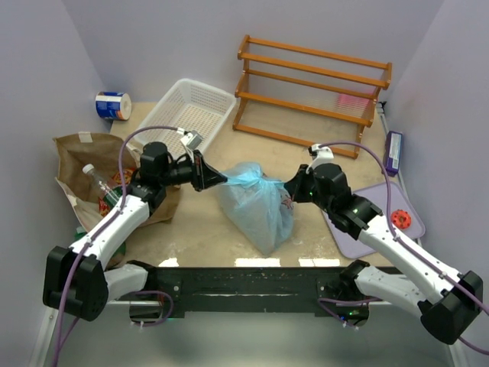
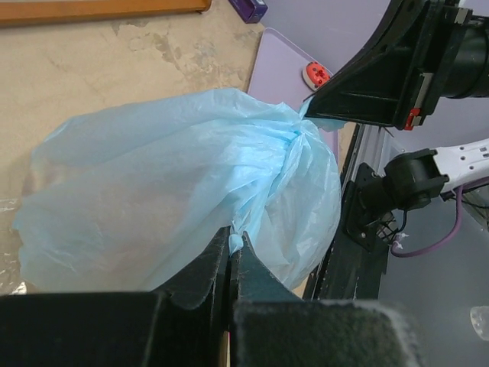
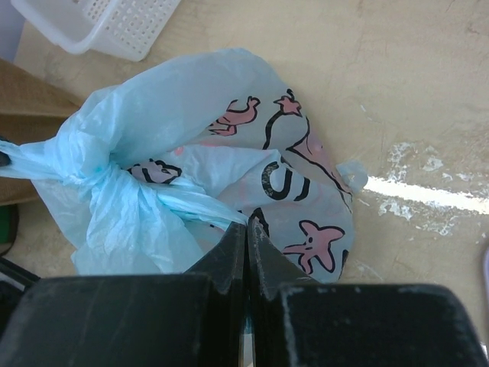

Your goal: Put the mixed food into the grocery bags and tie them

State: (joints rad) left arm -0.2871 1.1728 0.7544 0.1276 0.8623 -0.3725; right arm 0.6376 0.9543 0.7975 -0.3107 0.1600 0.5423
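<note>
Left gripper point(image 1: 220, 179) is clamped tight on one twisted handle of the thin, translucent light blue plastic bag point(image 1: 258, 205) with pink and dark print; right gripper point(image 1: 290, 188) pinches the opposite handle; both strands meet in a knot at the bag's top; the bag sits mid-worktop point(image 1: 191, 229), towards the near edge; creased brown paper bag point(image 1: 76, 153) lies by the left edge, a clear bottle point(image 1: 98, 182) poking out.
</note>
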